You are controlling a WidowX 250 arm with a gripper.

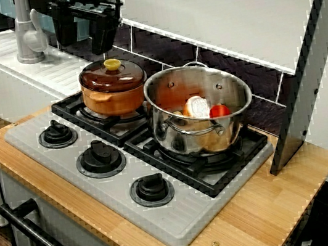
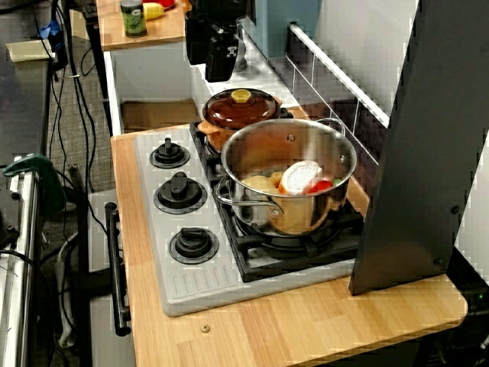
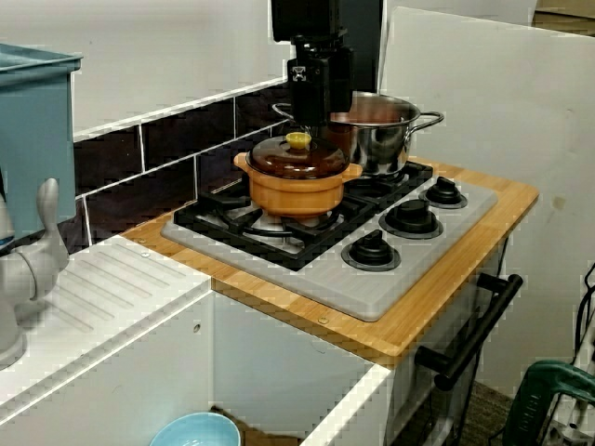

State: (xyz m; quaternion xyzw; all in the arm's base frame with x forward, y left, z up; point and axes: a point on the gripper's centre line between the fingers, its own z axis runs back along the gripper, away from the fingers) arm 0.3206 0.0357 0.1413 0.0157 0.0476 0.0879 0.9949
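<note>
**Kitchen corner: black robot gripper (image 1: pixel 101 44) over a round orange pot (image 1: pixel 110 100)**

Wood counter (image 1: pixel 271 206) bore a grey stovetop (image 1: pixel 185 219). The pot sat on one burner, just beside a shiny steel pot (image 1: pixel 175 137). The gripper hung above the glossy brown lid (image 1: pixel 113 76) and its small yellow knob (image 1: pixel 112 64), not touching. Its fingers were spread wide. The lid looked light, stiff and slick, and the knob seemed the surest hold.

One view faces the stove (image 1: pixel 185 219) from its front, two from opposite ends.
</note>
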